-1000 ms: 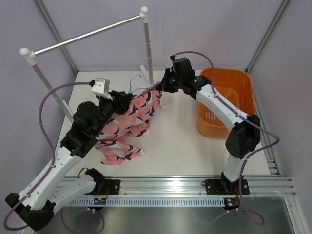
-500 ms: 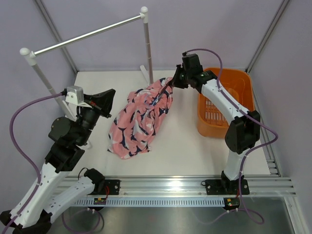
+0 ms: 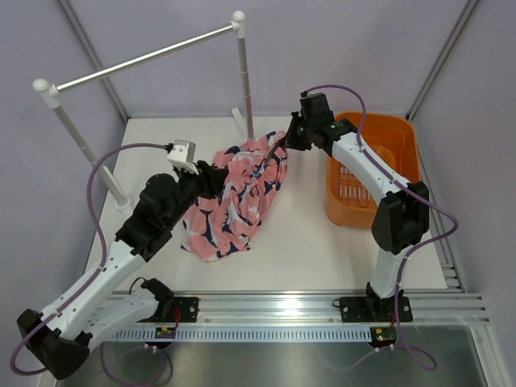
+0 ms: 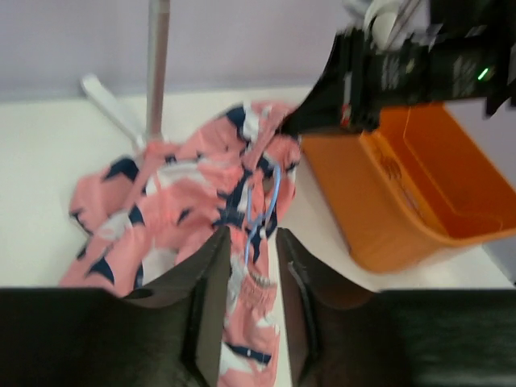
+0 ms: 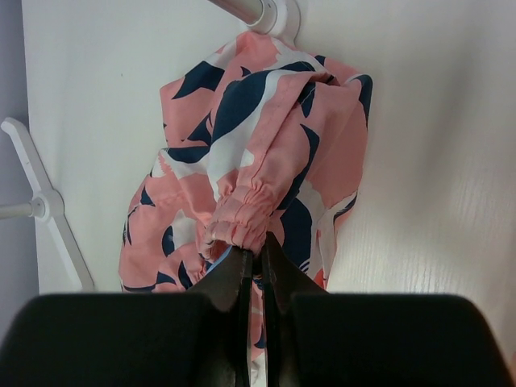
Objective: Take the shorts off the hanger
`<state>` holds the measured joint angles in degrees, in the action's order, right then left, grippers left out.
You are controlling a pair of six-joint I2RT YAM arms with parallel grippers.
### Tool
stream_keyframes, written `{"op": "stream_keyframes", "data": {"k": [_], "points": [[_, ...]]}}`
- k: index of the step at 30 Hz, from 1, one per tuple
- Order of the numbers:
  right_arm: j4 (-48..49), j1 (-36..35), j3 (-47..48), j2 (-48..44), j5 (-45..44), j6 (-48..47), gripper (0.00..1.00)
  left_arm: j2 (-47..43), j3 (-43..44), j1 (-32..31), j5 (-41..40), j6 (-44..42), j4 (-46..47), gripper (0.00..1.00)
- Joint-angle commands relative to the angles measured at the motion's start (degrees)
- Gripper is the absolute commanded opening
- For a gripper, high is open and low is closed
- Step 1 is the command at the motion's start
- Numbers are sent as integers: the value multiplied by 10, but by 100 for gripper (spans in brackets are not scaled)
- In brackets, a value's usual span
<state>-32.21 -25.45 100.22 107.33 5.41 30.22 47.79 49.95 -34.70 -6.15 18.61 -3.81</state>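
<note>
The pink shorts [image 3: 234, 201] with navy and white shapes lie in a heap on the white table, left of centre. My right gripper [image 3: 282, 143] is at their far right end; in the right wrist view it [image 5: 260, 246] is shut on the gathered waistband of the shorts [image 5: 266, 137]. A bit of the light-blue hanger [image 5: 219, 260] shows beside its left finger. My left gripper [image 3: 216, 179] is at the shorts' left side. In the left wrist view it [image 4: 250, 242] is open with nothing between the fingers, and the hanger wire [image 4: 272, 189] lies on the fabric just ahead.
An orange basket [image 3: 347, 193] stands at the right, close behind my right arm; it also shows in the left wrist view [image 4: 403, 201]. The silver-and-white clothes rail [image 3: 145, 56] spans the back left, with one post [image 3: 244, 81] just behind the shorts and another [image 3: 85, 145] at the left.
The left arm let go of the stretched shorts, swung away to the left, then came back to their left side. The shorts dropped into a heap. The right gripper shifted slightly right, still holding.
</note>
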Motion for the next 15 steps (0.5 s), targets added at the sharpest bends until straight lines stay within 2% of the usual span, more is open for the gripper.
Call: {"op": "stream_keyframes", "data": {"k": [1, 4, 8, 15], "points": [[14, -4, 1, -21, -8, -3, 0, 25, -43, -13, 26, 20, 47, 43], [10, -5, 1, -21, -12, -4, 0, 68, -36, -26, 27, 16, 39, 48], [7, -5, 4, -22, -16, -7, 0, 112, -32, -55, 18, 5, 54, 61], [-5, -5, 13, -24, -22, -13, 0, 208, -4, -85, -26, -10, 97, 64]]}}
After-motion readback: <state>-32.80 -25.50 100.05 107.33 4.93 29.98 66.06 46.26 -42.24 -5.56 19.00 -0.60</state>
